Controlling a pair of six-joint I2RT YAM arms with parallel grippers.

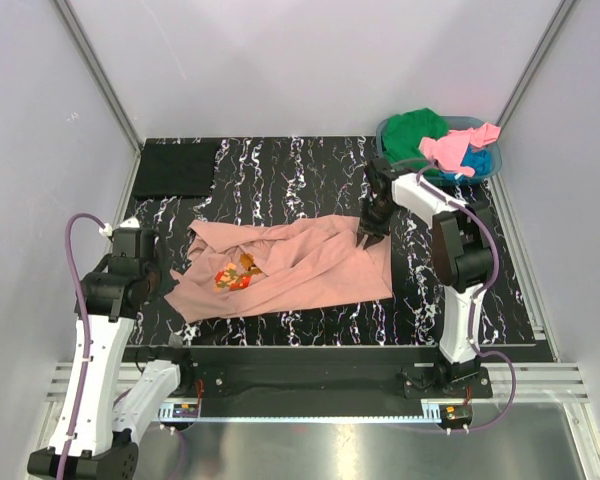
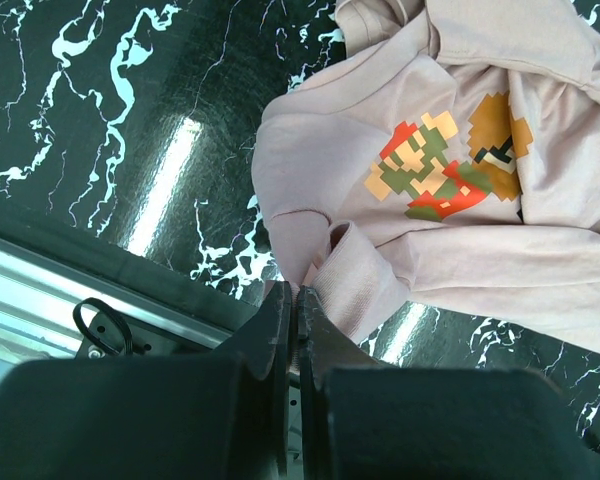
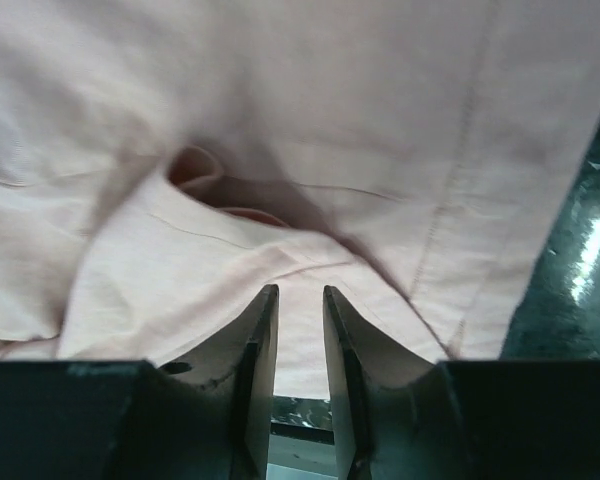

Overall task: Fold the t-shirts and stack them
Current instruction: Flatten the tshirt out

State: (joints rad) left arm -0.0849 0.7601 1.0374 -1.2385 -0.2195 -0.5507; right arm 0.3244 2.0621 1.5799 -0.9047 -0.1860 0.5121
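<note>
At the far left corner of the table a black t-shirt lies flat and squared up, likely the start of the stack, parked clear of the working space.

The left pincer is raised near the table's near left corner with its jaws pressed together. They seem to hold nothing, though a sleeve cuff lies just beside the tips, probably so the arm is ready to take that end.

The salmon-pink t-shirt is spread, still rumpled, across the middle of the table toward its near edge. Its long axis runs left to right, the right end tilted slightly toward the far edge. The print sits toward the left, and a stitched hem shows on the right, so the bottom likely points at the table's right edge.

The right pincer is down on the shirt's far right part, its jaws a little apart with a raised fold at the tips and nothing clamped.

In the far right corner the teal basket holds green, bright pink and blue t-shirts, waiting unfolded.
</note>
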